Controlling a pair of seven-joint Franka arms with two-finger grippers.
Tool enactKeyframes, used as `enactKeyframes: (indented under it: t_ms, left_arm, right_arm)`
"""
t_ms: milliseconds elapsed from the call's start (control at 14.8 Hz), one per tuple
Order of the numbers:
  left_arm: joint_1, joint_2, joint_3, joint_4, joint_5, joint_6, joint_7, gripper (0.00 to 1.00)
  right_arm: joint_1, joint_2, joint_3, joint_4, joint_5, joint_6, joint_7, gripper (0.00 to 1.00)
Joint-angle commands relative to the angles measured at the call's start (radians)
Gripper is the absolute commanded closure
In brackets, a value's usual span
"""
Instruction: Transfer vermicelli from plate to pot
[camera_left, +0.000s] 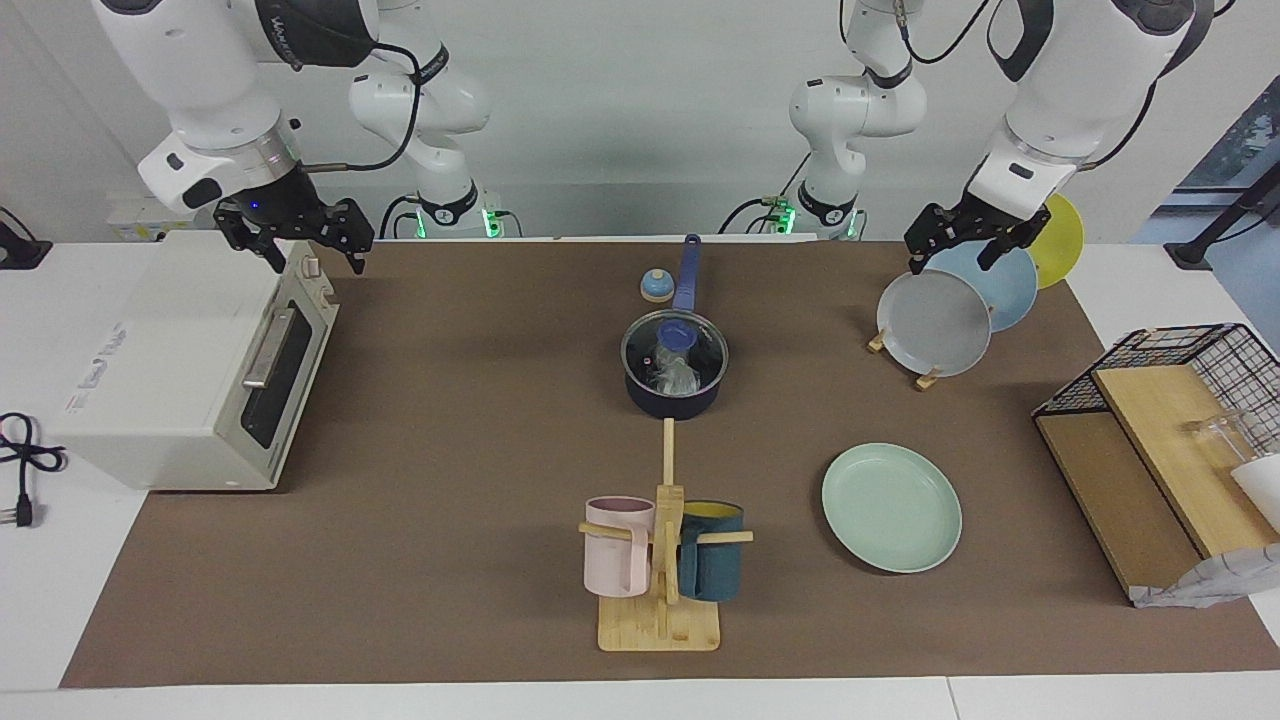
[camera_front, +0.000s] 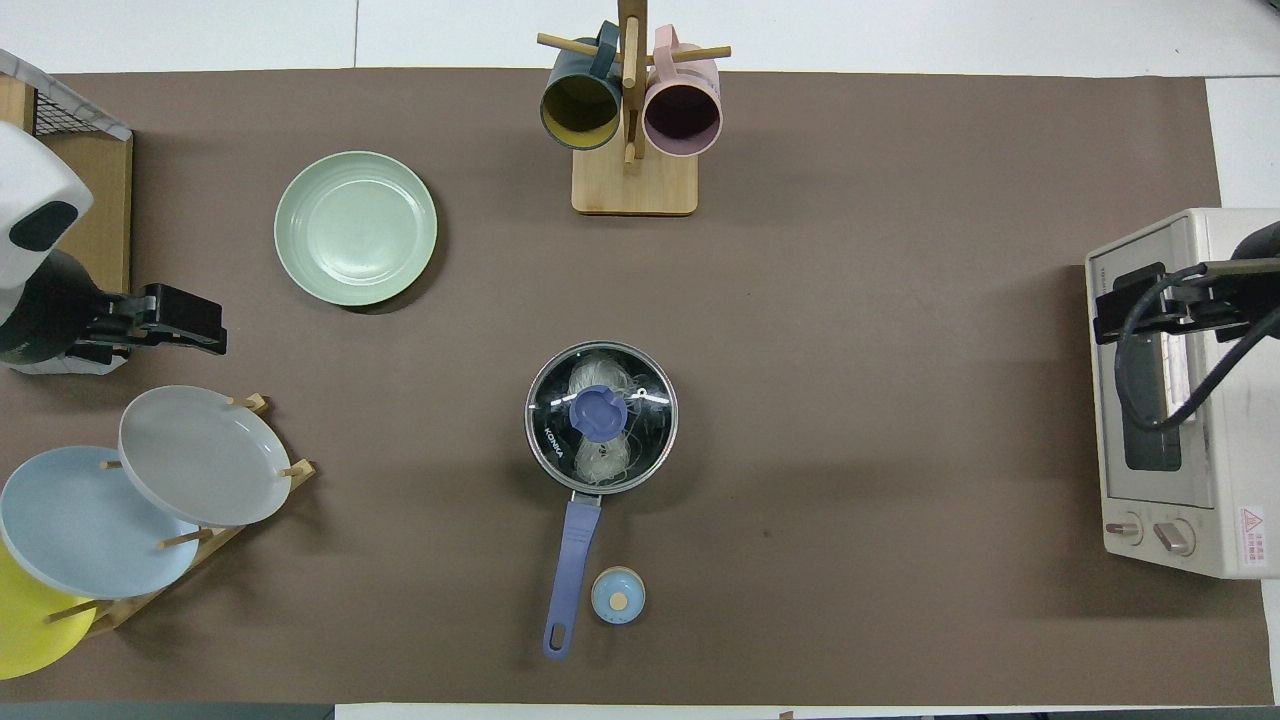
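the vermicelli (camera_front: 600, 415) lay inside the pot (camera_left: 673, 392), a pale tangle seen through the glass lid (camera_front: 601, 417) that sat on the pot with its blue knob up. the pot stood near the middle of the surface (camera_front: 850, 420), somewhat toward the edge nearest the robots, and its long blue handle (camera_front: 570, 570) pointed at that edge. just beside the handle lay a small light blue round object (camera_front: 618, 595), apart from it. the plate (camera_left: 891, 507), mint green, lay flat with nothing on it, farther from the robots than the pot and toward the left arm's end of the surface.

a wooden mug rack (camera_left: 661, 590) stood by the edge farthest from the robots, with a pink mug (camera_left: 618, 546) and a dark teal mug (camera_left: 711, 563) hung on its pegs. at the corner nearest the robots on the left arm's end, a wooden plate rack (camera_front: 200, 540) held a grey plate (camera_left: 933, 322), a light blue plate (camera_left: 1000, 282) and a yellow plate (camera_left: 1062, 238) on edge. a wire basket (camera_left: 1170, 350) with wooden boards stood partly on the mat at that same end. a white toaster oven (camera_left: 190, 370) sat at the right arm's end.

the left pincer (camera_left: 963, 246) hung over the racked plates with its fingers apart, holding nothing. the right pincer (camera_left: 312, 250) hung over the toaster oven, fingers likewise spread and holding nothing.
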Motion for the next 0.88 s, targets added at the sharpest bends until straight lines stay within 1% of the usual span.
enactKeyframes:
  t_ms: [0,203,812]
  left_arm:
    - [0.009,-0.002,-0.006,-0.001,0.012,0.0,0.01,0.0]
    - [0.009,-0.002,-0.006,-0.001,0.012,0.0,0.01,0.0]
    - [0.009,-0.002,-0.006,-0.001,0.012,0.0,0.01,0.0]
  right_arm:
    - [-0.02,-0.002,0.0,0.012,-0.003,-0.021,-0.045,0.0]
    - [-0.02,-0.004,-0.016,0.007,0.0,-0.012,-0.048,0.0]
    - [-0.018,-0.005,-0.019,0.009,-0.001,-0.013,-0.048,0.0]
